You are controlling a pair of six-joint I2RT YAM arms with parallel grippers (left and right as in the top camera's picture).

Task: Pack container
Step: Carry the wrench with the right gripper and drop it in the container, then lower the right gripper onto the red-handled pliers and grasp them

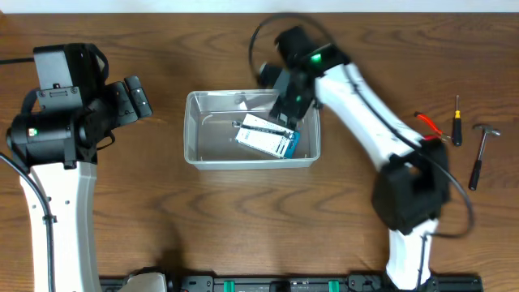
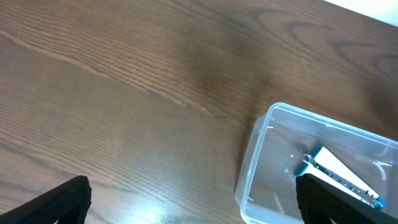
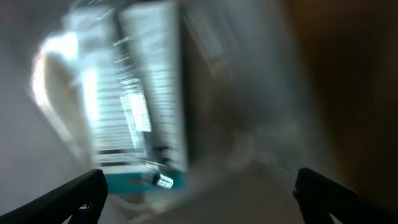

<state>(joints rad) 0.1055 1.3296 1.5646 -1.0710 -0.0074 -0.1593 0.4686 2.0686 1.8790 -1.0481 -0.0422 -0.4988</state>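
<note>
Here, a dark brown wooden table with long streaked grain fills the view, and a pale strip shows beyond its far edge. The container, a clear plastic tub with rounded corners, sits mid-table and holds a flat white-and-teal packet. The right gripper hangs over its far right corner, fingers spread and empty. The left gripper, also spread, hovers over bare wood to the left. Red-handled pliers, a screwdriver and a hammer lie far right.

Dark brown wood-grain desk, viewed from overhead. A pale strip is seen beyond its 12 o'clock edge; a black rail is mounted along its 6 o'clock edge.
</note>
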